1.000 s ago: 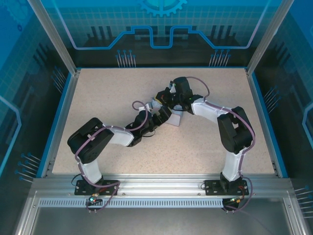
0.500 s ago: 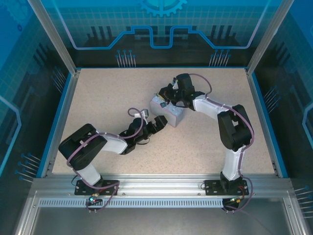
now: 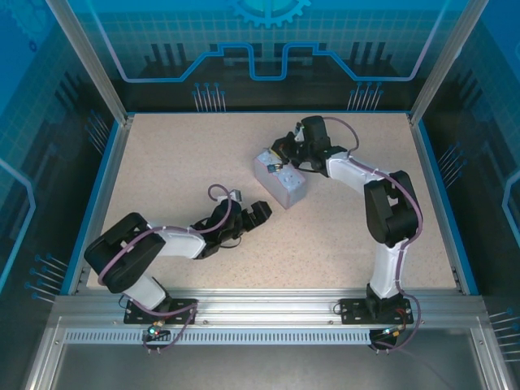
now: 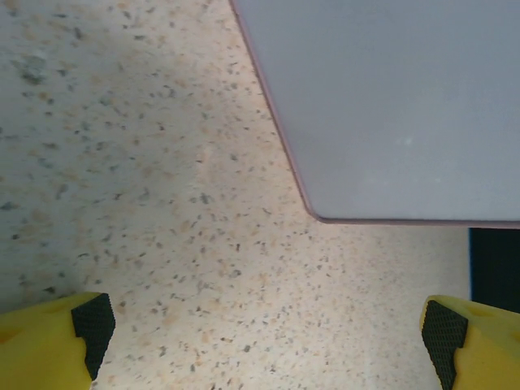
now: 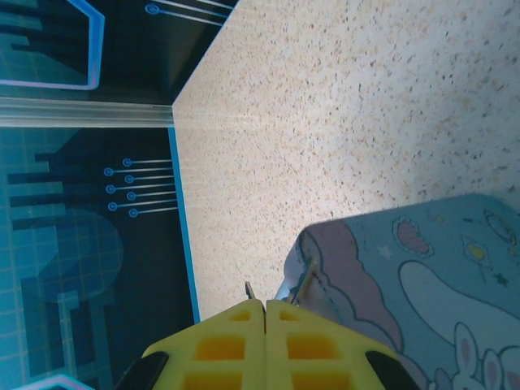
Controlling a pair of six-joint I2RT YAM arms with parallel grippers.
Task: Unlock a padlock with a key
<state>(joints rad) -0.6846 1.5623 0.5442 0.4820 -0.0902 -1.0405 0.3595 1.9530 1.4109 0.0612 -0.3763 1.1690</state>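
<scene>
**Yellow fingers shut at the tin's far end**

The right gripper (image 5: 265, 307) is pressed fully closed at the far end of the cartoon-printed tin (image 5: 422, 268). A thin metal sliver, the key (image 5: 248, 289), pokes out at its tips. The padlock (image 5: 306, 282) lies on the tin's upper face, just beside the key. The left gripper (image 4: 268, 325) gapes wide, holding nothing, near the tin's near corner.
</scene>
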